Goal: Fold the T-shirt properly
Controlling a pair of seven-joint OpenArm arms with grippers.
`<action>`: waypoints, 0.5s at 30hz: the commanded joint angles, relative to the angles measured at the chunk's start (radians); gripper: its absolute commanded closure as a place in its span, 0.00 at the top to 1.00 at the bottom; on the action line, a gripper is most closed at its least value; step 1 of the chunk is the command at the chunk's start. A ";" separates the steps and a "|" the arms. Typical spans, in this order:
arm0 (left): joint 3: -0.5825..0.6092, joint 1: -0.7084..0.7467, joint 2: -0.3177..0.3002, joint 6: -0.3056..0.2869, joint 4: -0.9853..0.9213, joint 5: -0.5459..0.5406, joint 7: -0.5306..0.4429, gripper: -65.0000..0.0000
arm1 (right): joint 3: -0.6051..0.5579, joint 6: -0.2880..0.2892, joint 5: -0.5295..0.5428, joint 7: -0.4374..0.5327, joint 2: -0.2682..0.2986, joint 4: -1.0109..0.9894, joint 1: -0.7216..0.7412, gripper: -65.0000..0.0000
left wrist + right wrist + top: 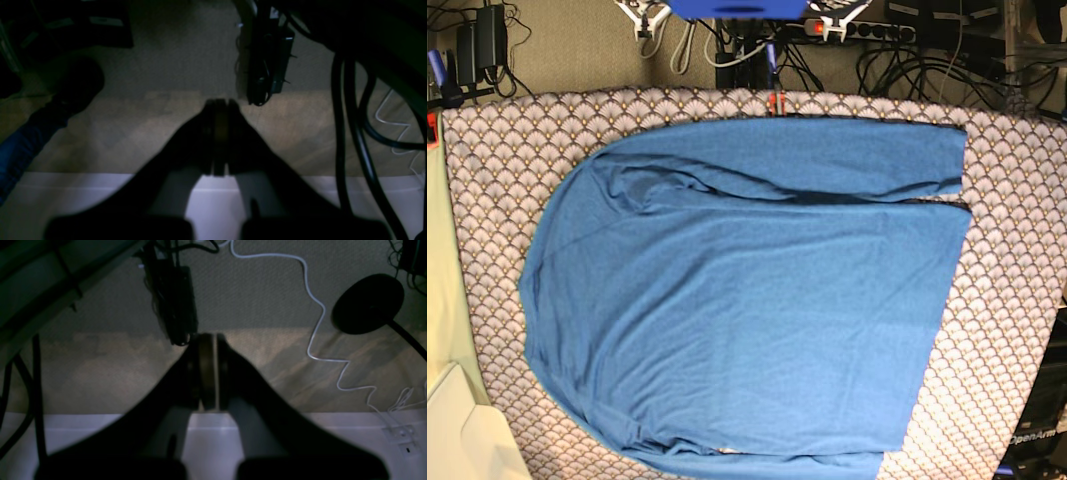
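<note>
Dark and close to the left wrist camera, the left gripper (218, 106) has its two jaws pressed tight together, and nothing is caught between them. Under it is a brown floor (140, 133) and a pale white strip (66, 190). Thick black cables (347, 133) hang on one side. No bit of the shirt shows in this view.

Next, in the right wrist view, the right gripper (208, 340) looks the same. Its jaws are squeezed together and it holds nothing. A thin white wire (317, 326) wiggles over the floor, and a round black thing (367, 303) sits near it. The shirt does not show here either.

From the base view, the T-shirt (747, 310) lies flat and spread out on the tablecloth (1017, 250), which has a shell pattern. It fills most of the table. One long sleeve (827, 160) lies across the far side of the shirt. Neither gripper touches the shirt, and neither shows over the table.
</note>
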 commanded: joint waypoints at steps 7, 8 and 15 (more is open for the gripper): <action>-0.001 0.040 -0.017 -0.007 0.037 0.003 -0.014 0.00 | -0.004 0.009 0.005 0.004 0.003 0.002 -0.014 0.00; -0.001 0.064 -0.017 -0.007 0.083 0.003 -0.023 0.00 | -0.006 0.009 0.005 0.007 0.004 0.003 -0.028 0.00; -0.001 0.328 -0.068 -0.007 0.495 0.003 -0.026 0.00 | -0.009 0.012 0.002 0.055 0.007 0.086 -0.126 0.00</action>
